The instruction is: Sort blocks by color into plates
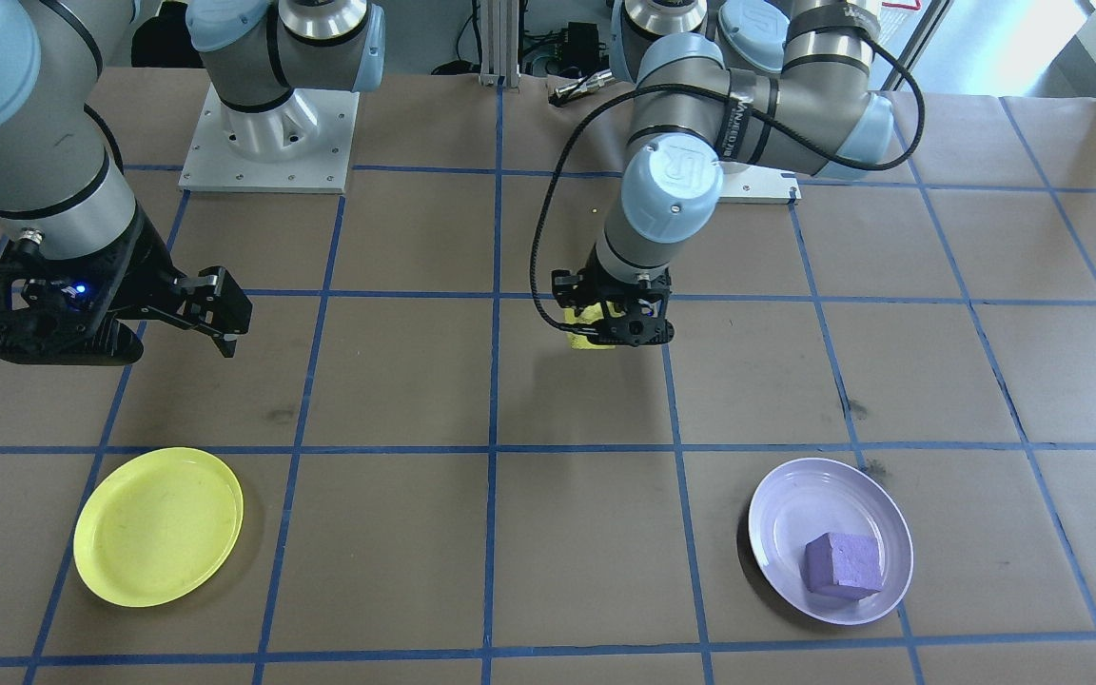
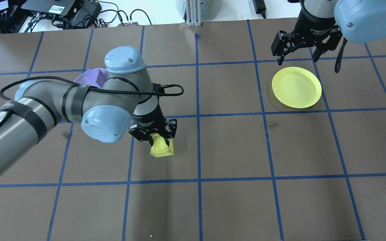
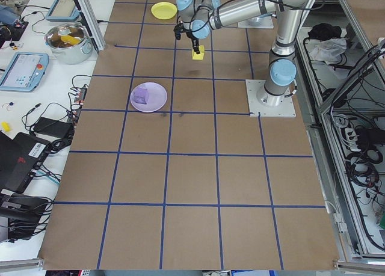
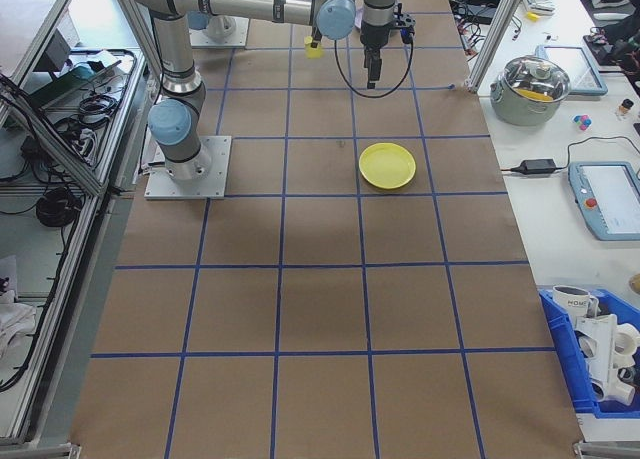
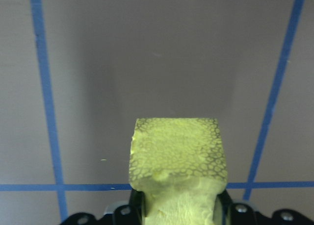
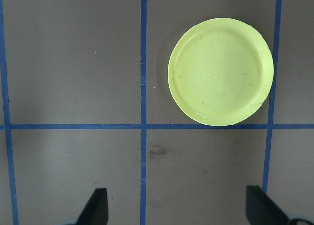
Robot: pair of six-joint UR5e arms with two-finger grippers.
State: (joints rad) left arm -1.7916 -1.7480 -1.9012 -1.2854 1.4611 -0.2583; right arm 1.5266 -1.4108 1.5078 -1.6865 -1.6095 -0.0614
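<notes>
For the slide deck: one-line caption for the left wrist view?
Left gripper clamps a bright yellow foam cube above brown, blue-taped table paper.

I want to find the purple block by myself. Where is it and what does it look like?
Look at the brown table with blue tape lines and find the pale lavender plate. The purple block lies on it, the only block on a plate; the yellow block is in a gripper.

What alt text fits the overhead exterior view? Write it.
The left pincer grips the yellow block above the brown gridded table. The right pincer hangs open behind the empty yellow plate. The left arm mostly hides the lavender plate holding the purple block.
</notes>
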